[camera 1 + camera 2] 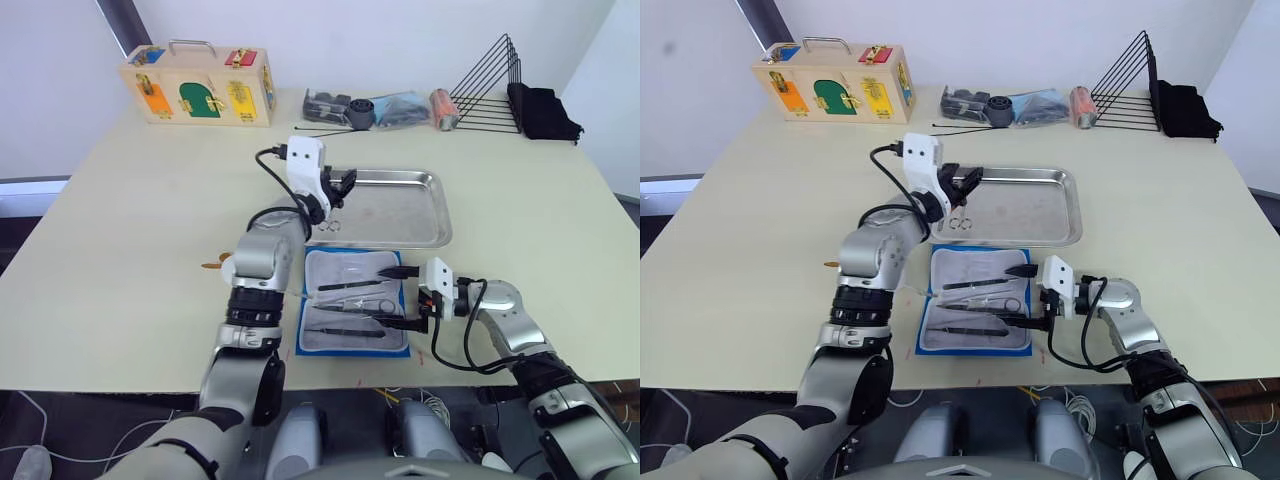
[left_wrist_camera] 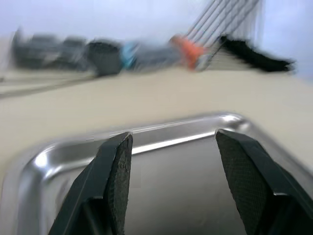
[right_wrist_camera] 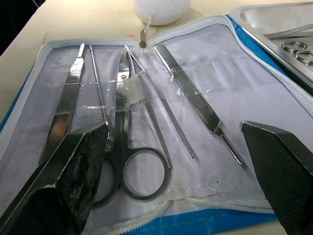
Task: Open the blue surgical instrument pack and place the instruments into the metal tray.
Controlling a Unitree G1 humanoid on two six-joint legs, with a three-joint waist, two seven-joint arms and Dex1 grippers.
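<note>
The blue surgical instrument pack (image 1: pixel 355 315) lies unzipped and flat near the table's front edge, its whitish lining up. Inside it are several instruments: scissors (image 3: pixel 128 117), tweezers (image 3: pixel 68 103), a thin probe and two flat handles (image 3: pixel 195 98). My right gripper (image 1: pixel 390 297) is open at the pack's right side, its fingers spanning the instruments. Just behind the pack is the metal tray (image 1: pixel 400 210), with one pair of scissors (image 1: pixel 330 226) in its near left corner. My left gripper (image 1: pixel 345 187) is open and empty above the tray's left rim (image 2: pixel 146 139).
A wooden lock box (image 1: pixel 200 85) stands at the back left. A pile of small items (image 1: pixel 380 108), a black wire rack (image 1: pixel 490 85) and a black cloth (image 1: pixel 545 110) line the back right. A white oval pad (image 3: pixel 161 10) lies just off the pack's left edge.
</note>
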